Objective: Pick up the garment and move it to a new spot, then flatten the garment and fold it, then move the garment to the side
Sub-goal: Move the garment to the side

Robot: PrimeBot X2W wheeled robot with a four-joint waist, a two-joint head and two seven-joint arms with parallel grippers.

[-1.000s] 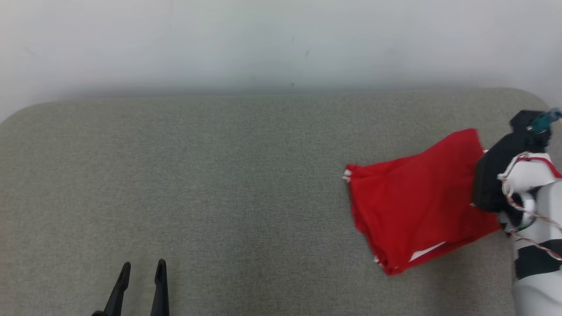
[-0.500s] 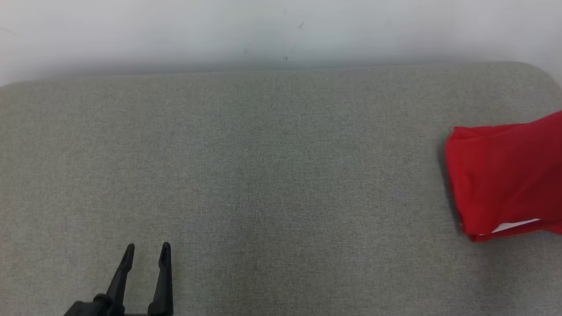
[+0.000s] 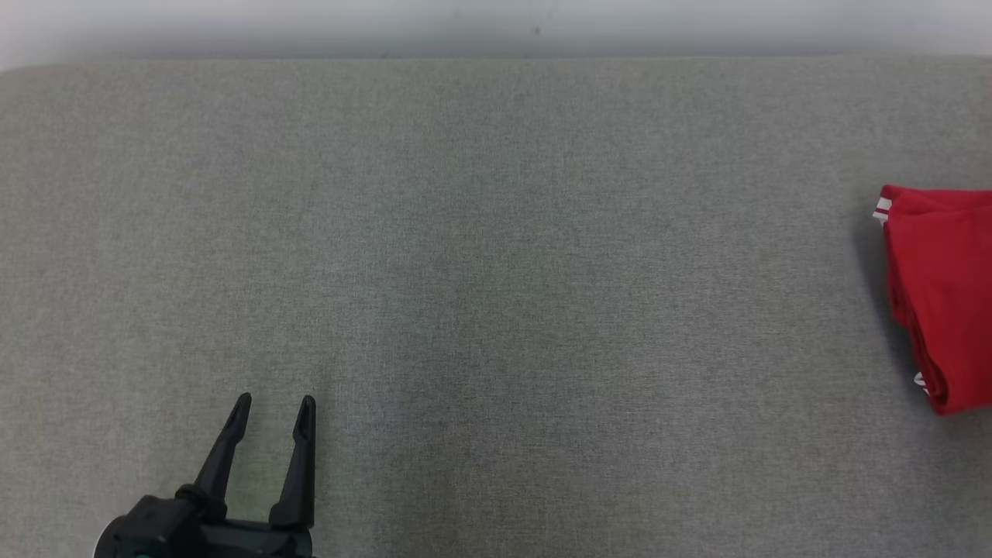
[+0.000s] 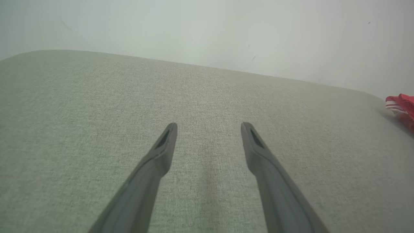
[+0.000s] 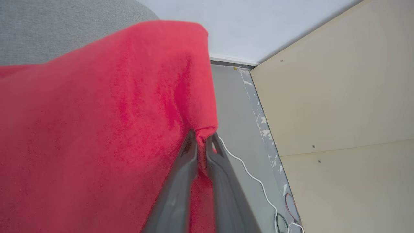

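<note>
Our right gripper is pinched tight on the edge of the red garment, & the cloth drapes off to the left of its tips, at the right end of the grey bench. Our left gripper is spread wide w/ nothing in it, & the garment lies far to its right, so the right arm is way nearer. The garment looks soft & folded, red w/ white stripes at one edge.
</note>
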